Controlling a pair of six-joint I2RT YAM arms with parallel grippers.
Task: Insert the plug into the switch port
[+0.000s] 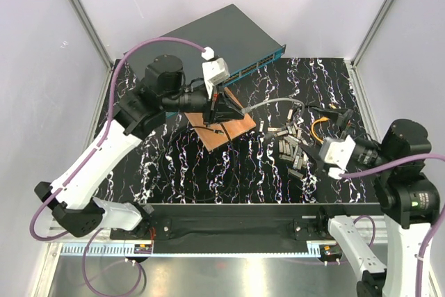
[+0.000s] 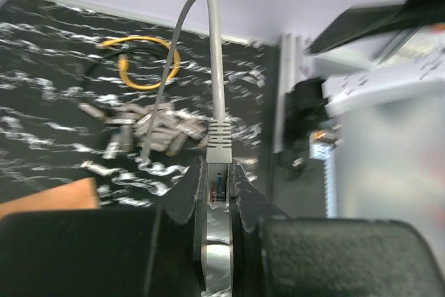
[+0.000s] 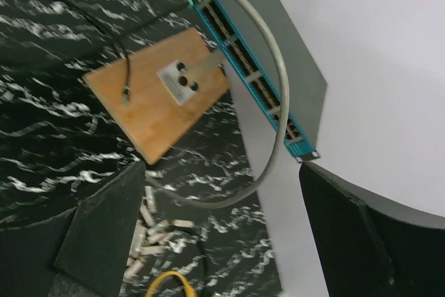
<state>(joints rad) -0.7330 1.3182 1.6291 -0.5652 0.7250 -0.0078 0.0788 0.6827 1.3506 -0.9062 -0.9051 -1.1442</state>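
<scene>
The switch (image 1: 221,33) lies at the back, its teal front edge (image 3: 252,83) lined with small ports. My left gripper (image 1: 235,112) hovers over a wooden board (image 1: 224,130) just in front of that edge. It is shut on the plug (image 2: 218,180), whose grey boot (image 2: 218,137) sticks out past the fingertips. The grey cable (image 2: 216,46) arcs away from the plug and hangs above the table. My right gripper (image 3: 229,241) stands wide open on the right side, nothing between its fingers (image 3: 104,220). The cable (image 3: 279,102) curves past the port row.
A heap of loose connectors (image 1: 292,147) lies just in front of my right gripper (image 1: 314,151). A yellow cable loop (image 1: 318,129) and a black lead sit behind it. The board carries a small metal plate (image 3: 179,80). White walls enclose the table.
</scene>
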